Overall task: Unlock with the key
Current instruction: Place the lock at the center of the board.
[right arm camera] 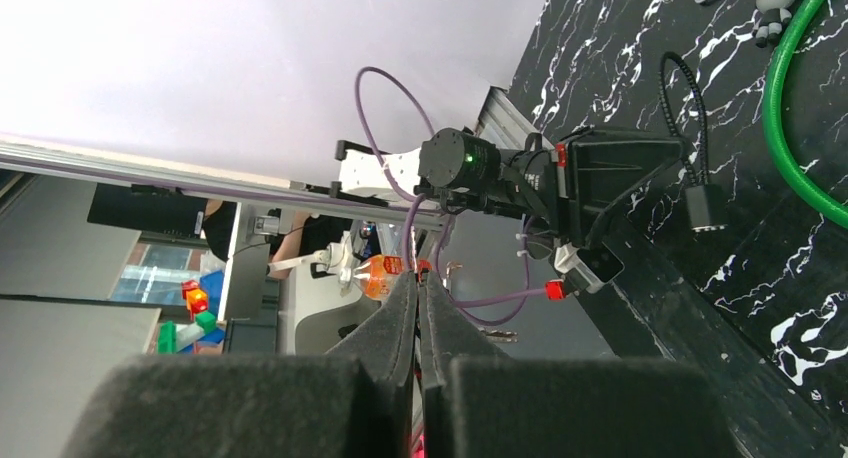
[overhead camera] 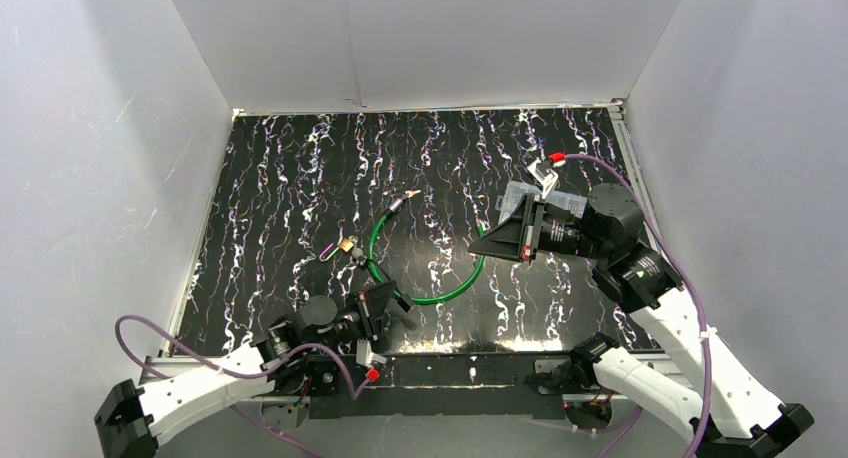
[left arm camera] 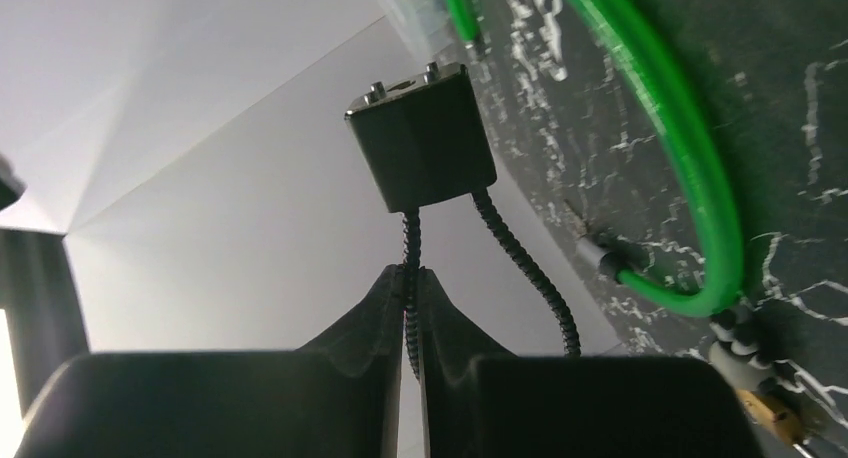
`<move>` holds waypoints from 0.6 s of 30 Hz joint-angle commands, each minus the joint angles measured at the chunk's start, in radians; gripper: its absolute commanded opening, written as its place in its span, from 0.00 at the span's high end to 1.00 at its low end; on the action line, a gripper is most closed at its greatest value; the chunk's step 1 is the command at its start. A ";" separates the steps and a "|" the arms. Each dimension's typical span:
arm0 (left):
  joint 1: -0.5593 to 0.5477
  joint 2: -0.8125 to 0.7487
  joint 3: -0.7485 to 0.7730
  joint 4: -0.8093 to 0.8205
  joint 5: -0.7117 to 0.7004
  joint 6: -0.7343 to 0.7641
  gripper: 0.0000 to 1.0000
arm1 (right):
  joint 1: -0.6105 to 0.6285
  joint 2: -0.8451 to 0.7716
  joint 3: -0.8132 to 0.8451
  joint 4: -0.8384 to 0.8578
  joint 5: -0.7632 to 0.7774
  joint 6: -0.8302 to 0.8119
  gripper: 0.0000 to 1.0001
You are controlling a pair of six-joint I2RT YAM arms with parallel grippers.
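- The left gripper (overhead camera: pixel 400 310) sits at the near left of the black white-veined tabletop (overhead camera: pixel 280 178). Its fingers are pressed together on one strand of a thin black ribbed cable (left arm camera: pixel 410 240).
- That cable loops into a black block-shaped lock body (left arm camera: pixel 425 148), which stands just beyond the left fingertips (left arm camera: pixel 390 308). The cable's other strand curves back beside the right-hand finger without being held.
- From the right wrist camera the same lock body (right arm camera: pixel 703 206) shows just off the left arm's tip, with the cable loop arching above it.
- The lock body is raised off the tabletop.
- The right gripper (overhead camera: pixel 478 248) lies further right and a little farther back, pointing left toward the left gripper and well apart from the lock.
- Its fingers (right arm camera: pixel 395 328) are closed tight against each other. It cannot be told whether anything thin sits between them.
- A green plastic-coated cable (overhead camera: pixel 440 298) curves across the tabletop between the two grippers, and its arc passes close by the lock body.
- A small brass padlock (overhead camera: pixel 347 246) lies beside the green cable's left bend, just beyond the left gripper.
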 commanded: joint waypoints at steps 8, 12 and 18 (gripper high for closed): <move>0.005 0.323 -0.114 0.380 0.087 0.468 0.83 | -0.006 0.012 0.017 0.014 0.009 -0.052 0.99; 0.005 0.212 -0.101 0.188 0.087 0.446 0.71 | -0.007 0.016 0.021 0.005 0.010 -0.056 0.99; 0.005 -0.073 -0.024 -0.239 0.115 0.355 0.07 | -0.018 0.016 0.027 -0.002 0.006 -0.062 0.99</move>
